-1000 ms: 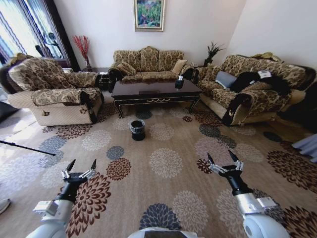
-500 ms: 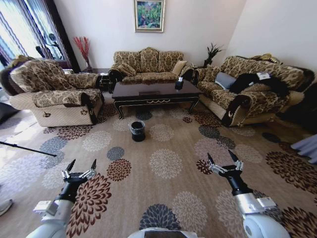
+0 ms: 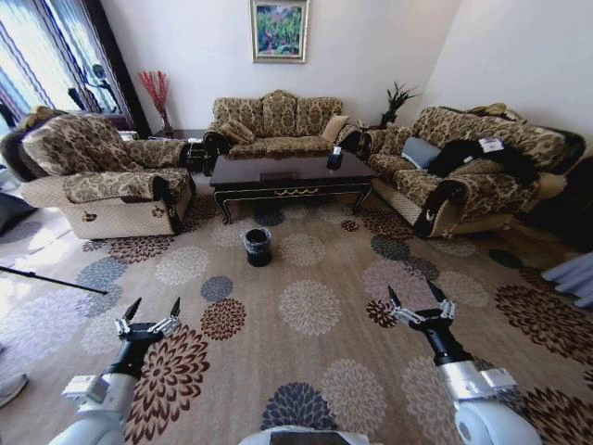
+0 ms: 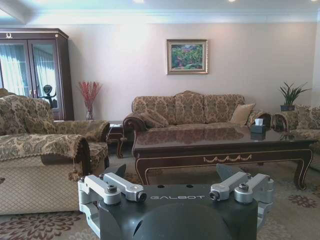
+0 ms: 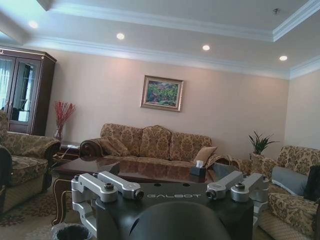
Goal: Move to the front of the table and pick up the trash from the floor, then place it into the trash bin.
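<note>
Grippers first: left gripper (image 3: 148,313) and right gripper (image 3: 419,301) hover spread and empty over the floor (image 3: 310,366); ahead of both fingertips stands the trash bin (image 3: 258,246) (nearer the left), then the table (image 3: 287,173); trash too small to spot

Three-seat patterned sofa (image 3: 276,119) against far wall, framed painting (image 3: 279,29) hung above it. Matching armchair (image 3: 97,173) at left; second sofa (image 3: 473,169) at right with dark garment (image 3: 482,151) draped over it and grey cushion (image 3: 422,149) on its seat. Red dried stems in vase (image 3: 155,91) in far left corner beside dark wood cabinet (image 4: 37,70). Potted plant (image 3: 398,96) in far right corner.
</note>
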